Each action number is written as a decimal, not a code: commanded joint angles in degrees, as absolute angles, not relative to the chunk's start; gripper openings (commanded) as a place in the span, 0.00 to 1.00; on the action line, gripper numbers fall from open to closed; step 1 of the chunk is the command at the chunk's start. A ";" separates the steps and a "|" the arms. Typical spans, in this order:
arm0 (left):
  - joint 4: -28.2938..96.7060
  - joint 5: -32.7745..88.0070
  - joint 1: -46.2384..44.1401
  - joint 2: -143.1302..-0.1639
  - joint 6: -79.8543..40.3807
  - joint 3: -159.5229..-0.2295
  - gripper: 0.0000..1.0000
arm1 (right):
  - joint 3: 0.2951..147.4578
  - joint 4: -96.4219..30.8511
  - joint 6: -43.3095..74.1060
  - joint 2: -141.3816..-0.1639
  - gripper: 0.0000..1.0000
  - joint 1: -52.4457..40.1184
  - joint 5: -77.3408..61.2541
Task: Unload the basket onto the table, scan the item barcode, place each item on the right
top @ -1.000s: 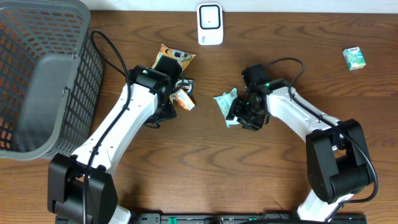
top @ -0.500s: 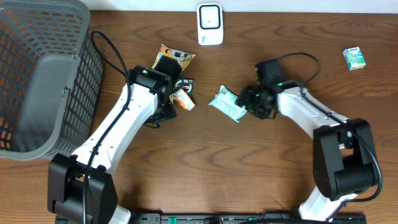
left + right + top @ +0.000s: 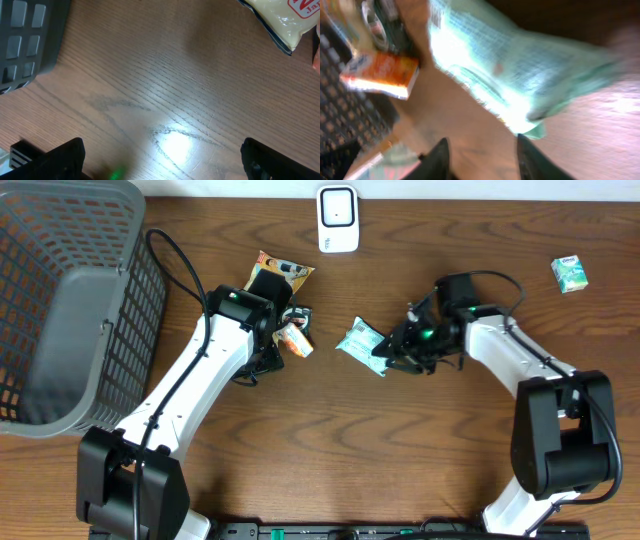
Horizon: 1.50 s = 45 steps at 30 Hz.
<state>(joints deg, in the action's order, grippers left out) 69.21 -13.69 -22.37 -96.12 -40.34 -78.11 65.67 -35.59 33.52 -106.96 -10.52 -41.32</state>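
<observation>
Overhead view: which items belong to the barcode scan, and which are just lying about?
In the job:
- green packet, at the right gripper
- white device at the far edge, likely the scanner

Lying about for now:
- orange box
- snack bag
- small green box
- grey basket

Mint-green packet [image 3: 360, 343] (white print), orange box [image 3: 296, 343], grey latticed basket [image 3: 90, 320].

Glossy plastic packet [image 3: 360, 340]; grained wooden table [image 3: 330, 450] with slight sheen.
</observation>
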 commanded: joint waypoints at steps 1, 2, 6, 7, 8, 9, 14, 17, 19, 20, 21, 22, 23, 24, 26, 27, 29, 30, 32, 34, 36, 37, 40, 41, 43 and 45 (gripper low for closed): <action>69.60 -14.63 -22.20 -95.81 -40.84 -77.78 0.98 | 66.30 -36.01 36.73 -105.67 0.23 -14.24 -37.19; 69.60 -14.63 -22.20 -95.81 -40.82 -77.78 0.98 | 66.26 -36.27 39.48 -105.67 0.22 -15.42 -33.47; 69.60 -14.63 -22.20 -95.81 -40.84 -77.78 0.98 | 65.89 -36.16 46.89 -105.71 0.21 -18.83 -26.89; 69.60 -14.63 -22.20 -95.81 -40.82 -77.78 0.98 | 65.87 -36.16 48.51 -105.80 0.17 -19.62 -25.61; 69.60 -14.63 -22.20 -95.81 -40.84 -77.78 0.97 | 65.87 -36.16 49.60 -105.86 0.15 -20.21 -24.27; 69.60 -14.63 -22.20 -95.81 -40.84 -77.78 0.98 | 65.87 -36.18 50.54 -105.91 0.15 -20.73 -22.61; 69.60 -14.63 -22.20 -95.81 -40.82 -77.78 0.98 | 65.87 -36.18 52.75 -105.93 0.15 -21.17 -16.34; 69.60 -14.63 -22.20 -95.81 -40.82 -77.78 0.98 | 65.87 -35.94 52.73 -105.93 0.14 -19.62 -14.81; 69.60 -14.63 -22.20 -95.81 -40.84 -77.78 0.98 | 65.87 -35.48 52.73 -105.93 0.14 -18.37 -13.15; 69.60 -14.63 -22.20 -95.81 -40.82 -77.78 0.98 | 65.87 -34.89 52.69 -105.93 0.15 -17.76 -12.34; 69.60 -14.63 -22.20 -95.81 -40.84 -77.78 0.98 | 65.87 -34.20 52.66 -105.93 0.17 -17.02 -11.18; 69.60 -14.63 -22.20 -95.81 -40.84 -77.78 0.98 | 65.87 -33.23 52.49 -105.93 0.21 -16.34 -10.39; 69.60 -14.63 -22.20 -95.81 -40.84 -77.78 0.98 | 65.89 -31.81 50.70 -105.93 0.25 -15.57 -10.15; 69.60 -14.63 -22.20 -95.81 -40.84 -77.78 0.98 | 65.89 -30.26 48.47 -105.93 0.30 -14.81 -10.24; 69.60 -14.63 -22.20 -95.81 -40.84 -77.78 0.98 | 65.95 -28.16 45.50 -105.84 0.35 -13.37 -12.97; 69.60 -14.63 -22.20 -95.81 -40.84 -77.78 0.98 | 66.02 -27.22 43.66 -105.84 0.36 -12.56 -16.14; 69.60 -14.63 -22.20 -95.81 -40.82 -77.78 0.98 | 66.04 -25.69 40.32 -105.82 0.43 -11.27 -23.59; 69.60 -14.63 -22.20 -95.81 -40.84 -77.78 0.98 | 66.04 -25.45 39.18 -105.84 0.51 -10.83 -26.50; 69.60 -14.63 -22.20 -95.81 -40.84 -77.78 0.98 | 66.02 -25.76 37.91 -105.84 0.70 -10.68 -28.86; 69.60 -14.63 -22.20 -95.81 -40.84 -77.78 0.98 | 66.00 -26.17 36.84 -105.84 0.87 -10.85 -29.06; 69.60 -14.63 -22.20 -95.81 -40.84 -77.78 0.98 | 65.98 -26.15 33.56 -105.86 0.98 -11.20 -28.95; 69.60 -14.63 -22.20 -95.81 -40.84 -77.78 0.98 | 65.98 -26.15 32.12 -105.86 0.99 -11.38 -28.75; 69.60 -14.63 -22.20 -95.81 -40.82 -77.78 0.98 | 65.89 -26.20 28.62 -105.89 0.99 -11.68 -27.44; 69.60 -14.63 -22.20 -95.81 -40.82 -77.78 0.98 | 65.82 -26.41 28.62 -105.89 0.99 -11.73 -25.74; 69.60 -14.63 -22.20 -95.81 -40.82 -77.78 0.98 | 65.80 -26.61 28.64 -105.97 0.99 -11.73 -22.59; 69.60 -14.63 -22.20 -95.81 -40.84 -77.78 0.98 | 65.76 -26.50 28.60 -106.10 0.95 -11.73 -21.08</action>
